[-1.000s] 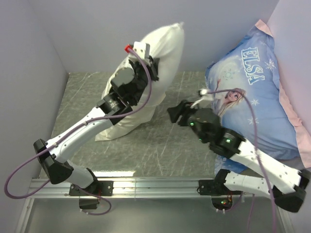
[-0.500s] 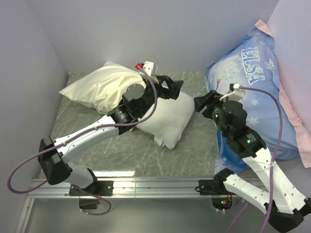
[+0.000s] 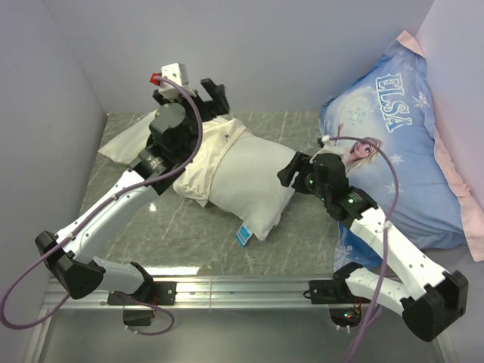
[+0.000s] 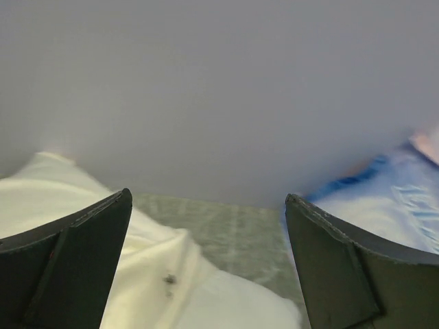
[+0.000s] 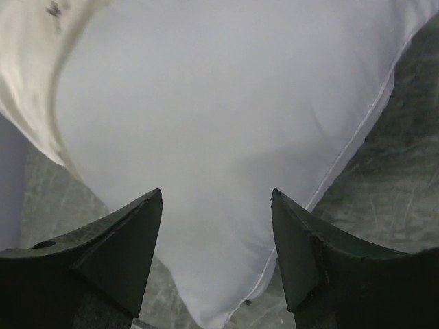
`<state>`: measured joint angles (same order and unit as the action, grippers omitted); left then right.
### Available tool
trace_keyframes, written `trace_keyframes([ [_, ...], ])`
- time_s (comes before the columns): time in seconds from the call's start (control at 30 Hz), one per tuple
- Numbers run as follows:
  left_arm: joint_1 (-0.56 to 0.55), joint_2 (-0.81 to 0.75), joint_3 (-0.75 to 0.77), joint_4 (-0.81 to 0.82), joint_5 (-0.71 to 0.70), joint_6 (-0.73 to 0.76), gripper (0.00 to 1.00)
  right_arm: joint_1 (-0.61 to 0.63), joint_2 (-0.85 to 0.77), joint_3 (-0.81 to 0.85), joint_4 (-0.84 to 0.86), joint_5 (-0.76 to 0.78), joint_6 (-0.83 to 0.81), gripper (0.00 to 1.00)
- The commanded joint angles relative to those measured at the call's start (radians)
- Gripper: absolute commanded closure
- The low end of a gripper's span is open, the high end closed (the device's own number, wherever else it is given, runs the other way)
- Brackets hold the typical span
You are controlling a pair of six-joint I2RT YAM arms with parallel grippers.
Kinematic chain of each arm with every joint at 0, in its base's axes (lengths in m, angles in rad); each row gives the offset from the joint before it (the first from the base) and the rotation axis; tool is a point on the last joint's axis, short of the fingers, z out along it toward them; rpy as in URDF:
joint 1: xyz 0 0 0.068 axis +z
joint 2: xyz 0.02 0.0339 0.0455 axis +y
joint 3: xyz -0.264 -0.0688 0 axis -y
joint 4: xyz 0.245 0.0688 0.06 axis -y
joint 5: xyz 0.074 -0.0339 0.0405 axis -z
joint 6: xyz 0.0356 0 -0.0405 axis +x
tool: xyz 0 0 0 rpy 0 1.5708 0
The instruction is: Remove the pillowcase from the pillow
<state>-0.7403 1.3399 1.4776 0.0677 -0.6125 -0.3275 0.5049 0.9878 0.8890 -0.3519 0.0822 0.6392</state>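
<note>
The marbled worktop [image 3: 287, 227] bears a blue ELSA pillow [image 3: 408, 151] at the right. The white pillow [image 3: 253, 181] lies in the middle, its left half inside the bunched cream pillowcase [image 3: 200, 162]. The left tool [image 3: 215, 92] hangs above the pillowcase, spread wide and empty. The right tool [image 3: 291, 168] stands apart at the pillow's right end. A blue tag [image 3: 243, 235] sits at the pillow's near corner.

We log a grey-green marbled worktop [image 3: 197, 234], boxed by a plain pale grey back wall [image 3: 287, 53] and left wall [image 3: 38, 128]. Aluminium rail [image 3: 242, 286] along its near edge. Blue ELSA pillow [image 3: 408, 151] at the far right corner, pink cloth [image 3: 470, 227] beneath. Soft even light.
</note>
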Motion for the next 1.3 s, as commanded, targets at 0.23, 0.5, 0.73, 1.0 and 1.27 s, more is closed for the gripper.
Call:
trace_keyframes([
  [0.23,0.438,0.139,0.018,-0.114,0.491,-0.038,0.01,-0.032,0.055,-0.166,0.195,-0.078,0.082,0.24],
  [0.5,0.484,0.372,0.092,-0.177,0.586,-0.028,0.03,-0.131,0.037,-0.391,0.434,-0.267,0.166,0.09],
  [0.73,0.529,0.429,-0.003,-0.126,0.664,-0.097,0.08,-0.155,0.103,-0.565,0.813,-0.328,0.292,0.04],
  [1.0,0.532,0.466,-0.094,-0.075,0.746,-0.169,0.15,-0.154,0.192,-0.617,1.064,-0.308,0.379,0.07],
  [1.27,0.532,0.446,-0.131,-0.043,0.771,-0.206,0.16,-0.152,0.045,-0.358,0.641,-0.170,0.224,1.00],
])
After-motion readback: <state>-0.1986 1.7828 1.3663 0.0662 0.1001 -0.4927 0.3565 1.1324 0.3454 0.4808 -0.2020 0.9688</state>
